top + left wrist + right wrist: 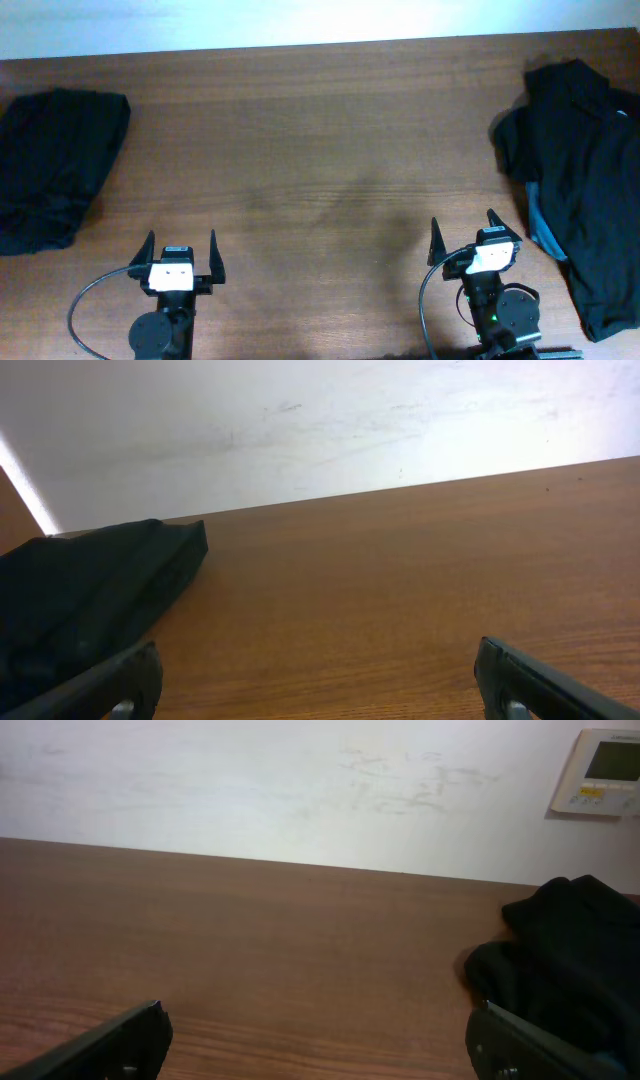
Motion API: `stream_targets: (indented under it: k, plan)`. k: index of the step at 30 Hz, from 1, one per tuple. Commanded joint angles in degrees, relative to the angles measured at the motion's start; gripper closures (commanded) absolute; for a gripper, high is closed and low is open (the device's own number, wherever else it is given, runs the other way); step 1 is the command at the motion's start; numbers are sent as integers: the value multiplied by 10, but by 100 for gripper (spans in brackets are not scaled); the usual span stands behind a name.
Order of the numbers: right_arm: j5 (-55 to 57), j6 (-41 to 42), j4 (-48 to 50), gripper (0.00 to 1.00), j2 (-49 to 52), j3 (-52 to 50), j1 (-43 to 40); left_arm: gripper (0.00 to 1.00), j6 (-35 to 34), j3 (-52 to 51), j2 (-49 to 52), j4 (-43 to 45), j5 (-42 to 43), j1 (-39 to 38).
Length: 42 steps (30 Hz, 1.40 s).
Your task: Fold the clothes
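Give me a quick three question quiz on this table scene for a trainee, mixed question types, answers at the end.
1. True or false: the left gripper is holding fabric.
2. The blue fabric peeks out from under: A) the neat black pile on the left side, B) the rumpled black heap on the right side, C) nothing, it lies alone.
3. Fill in: the right gripper has its jaws ____.
Key: 1 false; 2 B; 3 open.
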Motion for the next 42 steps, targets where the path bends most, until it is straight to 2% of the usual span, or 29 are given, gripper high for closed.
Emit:
stream_targets:
  k: [1,24,31,37,42]
  plan:
    - [5,1,-4,1,-6,-3,-4,1,-7,-4,-5,0,-6,-3]
    - [-18,5,-5,1,-6,-3,-4,1,-7,-4,-5,0,-6,-3]
    - [-74,6,50,1,-6,11,-4,1,-7,-4,-5,0,-6,-3]
    - [13,30,-23,1,42,146,-4,1,-7,-4,-5,0,-6,-3]
    - [16,66,-138,1,185,323,-4,1,-7,-4,-5,0,-6,-3]
